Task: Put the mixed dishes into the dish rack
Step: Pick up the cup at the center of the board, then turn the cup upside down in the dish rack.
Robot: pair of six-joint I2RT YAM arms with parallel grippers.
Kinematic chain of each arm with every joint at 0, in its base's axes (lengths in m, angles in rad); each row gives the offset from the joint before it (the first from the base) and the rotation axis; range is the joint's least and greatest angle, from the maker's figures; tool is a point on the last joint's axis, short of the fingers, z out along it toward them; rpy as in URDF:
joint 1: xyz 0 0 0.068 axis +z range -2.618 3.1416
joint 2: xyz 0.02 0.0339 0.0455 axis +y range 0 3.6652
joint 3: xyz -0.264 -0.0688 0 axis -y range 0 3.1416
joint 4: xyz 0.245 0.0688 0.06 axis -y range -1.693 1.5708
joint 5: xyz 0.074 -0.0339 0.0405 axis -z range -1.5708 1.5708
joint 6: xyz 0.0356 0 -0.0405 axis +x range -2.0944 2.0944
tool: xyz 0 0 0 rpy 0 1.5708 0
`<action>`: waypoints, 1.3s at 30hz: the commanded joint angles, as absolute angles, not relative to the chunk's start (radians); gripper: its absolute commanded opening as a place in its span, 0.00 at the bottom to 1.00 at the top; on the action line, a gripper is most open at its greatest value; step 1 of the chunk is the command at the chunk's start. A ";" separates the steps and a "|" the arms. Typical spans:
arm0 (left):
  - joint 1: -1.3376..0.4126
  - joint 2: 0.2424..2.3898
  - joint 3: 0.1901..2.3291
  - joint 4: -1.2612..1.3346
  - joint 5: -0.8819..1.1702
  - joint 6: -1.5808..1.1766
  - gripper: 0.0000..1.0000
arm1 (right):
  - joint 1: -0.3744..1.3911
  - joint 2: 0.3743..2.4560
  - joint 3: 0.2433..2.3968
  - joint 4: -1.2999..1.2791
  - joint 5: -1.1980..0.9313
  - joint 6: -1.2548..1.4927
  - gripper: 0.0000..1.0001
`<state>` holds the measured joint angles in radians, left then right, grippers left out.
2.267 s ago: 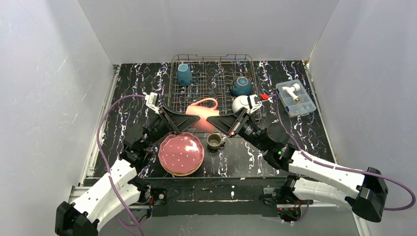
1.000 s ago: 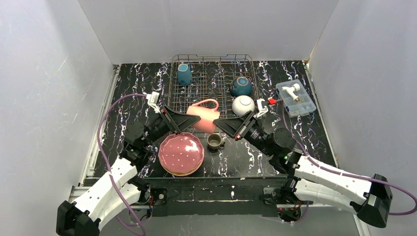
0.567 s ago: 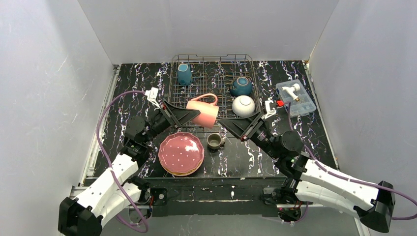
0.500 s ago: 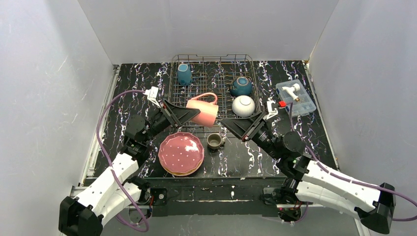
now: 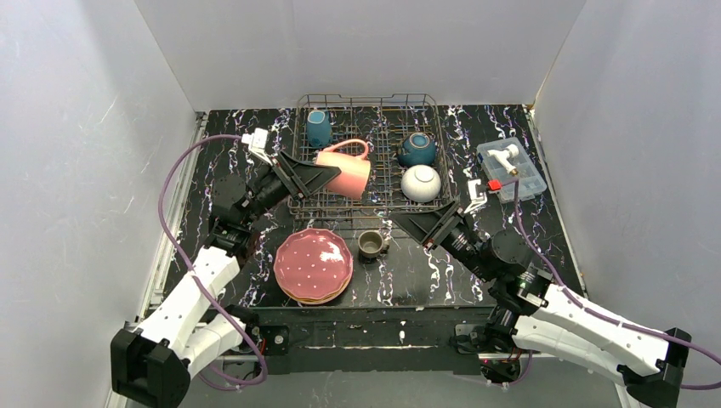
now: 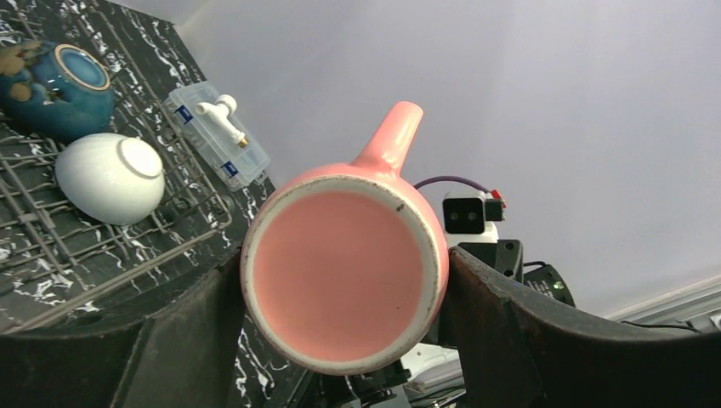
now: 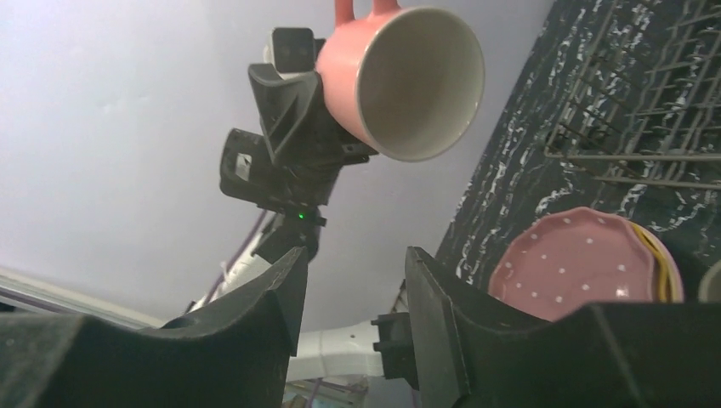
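Note:
My left gripper is shut on the pink mug and holds it sideways above the grey wire dish rack, handle up; the left wrist view shows the mug's base between the fingers. My right gripper is open and empty, raised near the rack's front edge; the right wrist view shows the mug's mouth. In the rack sit a blue mug, a teal bowl and a white bowl. A grey-olive mug and a stack of dotted plates, pink on top, lie on the table.
A clear plastic box with a white item stands right of the rack. White walls close in the black marbled table on three sides.
My left gripper has moved the pink mug back over the rack. My right gripper has let go of it and drawn back toward the near right.

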<state>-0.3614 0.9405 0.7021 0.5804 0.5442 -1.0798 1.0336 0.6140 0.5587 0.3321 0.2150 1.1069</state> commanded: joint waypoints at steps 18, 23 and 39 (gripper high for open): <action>-0.236 1.179 1.036 0.380 0.738 -0.810 0.00 | 1.032 0.610 0.742 0.029 0.263 0.836 0.54; -0.232 1.205 1.106 0.219 0.707 -0.676 0.00 | 1.032 0.621 0.768 0.002 0.262 0.797 0.54; -0.232 1.282 1.274 -0.173 0.450 -0.319 0.00 | 1.032 0.661 0.786 -0.048 0.249 0.702 0.54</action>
